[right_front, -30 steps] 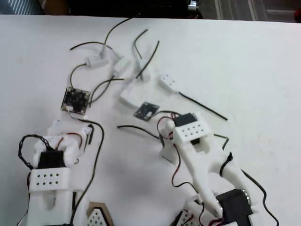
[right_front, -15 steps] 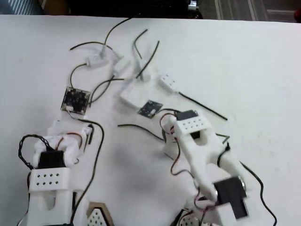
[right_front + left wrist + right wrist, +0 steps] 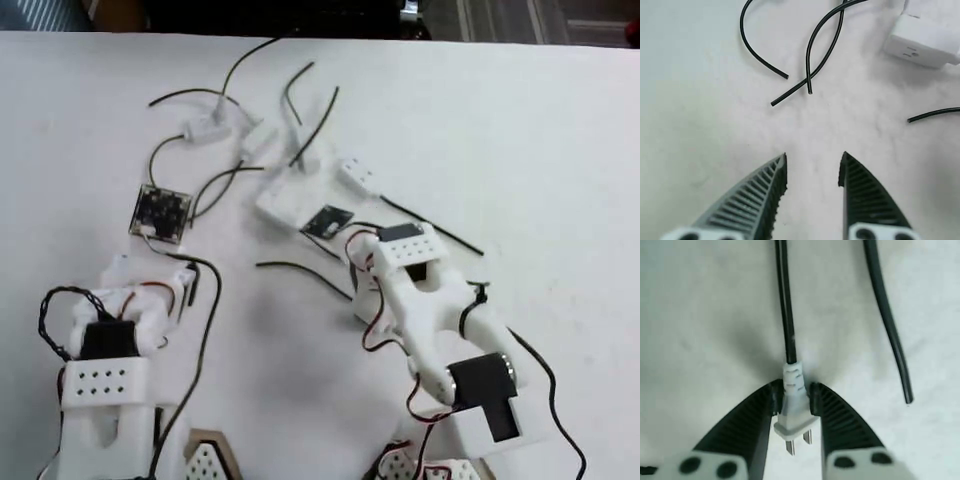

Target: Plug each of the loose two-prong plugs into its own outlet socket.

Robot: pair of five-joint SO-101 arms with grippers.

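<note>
The white two-prong plug (image 3: 794,416) sits clamped between the fingers of the right gripper (image 3: 794,390), just above the white table (image 3: 700,315); we cannot tell whether it is lifted clear of the surface or resting on it. Its long axis runs along the fingers. The two prongs point back toward the wrist, while its black cord (image 3: 785,300) leads straight out past the fingertips. A second loose cord (image 3: 887,325) lies beside it, apart from the grip. We judge this to be the relation that matters: the prongs face away from whatever the gripper points at, so the plug would have to be turned round or regripped before it could enter a socket. In the high view the right arm (image 3: 430,320) reaches forward and is bent down over the middle of the table. The nearest outlet block (image 3: 283,203) lies just beyond it, with the arm's own small dark camera board (image 3: 326,221) showing near that block's edge. Another outlet block (image 3: 357,175) lies a little farther back. The left arm (image 3: 105,345) is well off to the side, so the right arm is far nearer those sockets. The left gripper (image 3: 812,161) has its fingers spread and holds nothing. It hangs over bare table with cut cord ends (image 3: 790,92) ahead of it.
</note>
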